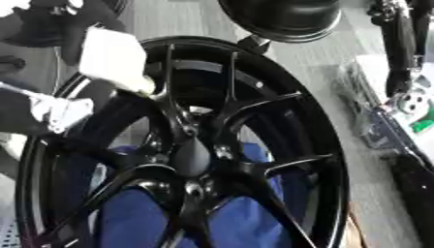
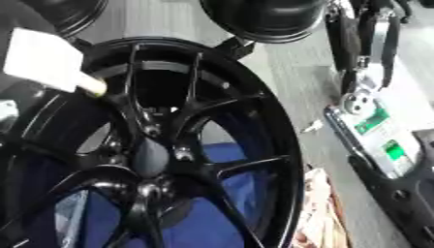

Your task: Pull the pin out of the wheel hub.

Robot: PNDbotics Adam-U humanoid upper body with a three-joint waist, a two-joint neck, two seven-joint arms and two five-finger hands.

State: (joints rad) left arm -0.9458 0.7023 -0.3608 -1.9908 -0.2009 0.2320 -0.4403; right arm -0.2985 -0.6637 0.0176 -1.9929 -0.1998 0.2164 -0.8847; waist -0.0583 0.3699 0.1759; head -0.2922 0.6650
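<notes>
Black wheel hub (image 1: 193, 155) cropped below; pin indistinct.

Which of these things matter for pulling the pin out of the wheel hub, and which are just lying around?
For the job:
black wheel
dark plug at the hub centre, probably the pin

In my left gripper:
white block by the rim

Lying about:
blue cloth behind the spokes
black dome above
green-labelled unit on the right

floor (image 1: 195, 19): grey, plain, runs far to near right | blue cloth (image 1: 135, 218) low centre | light: bright, even
</notes>
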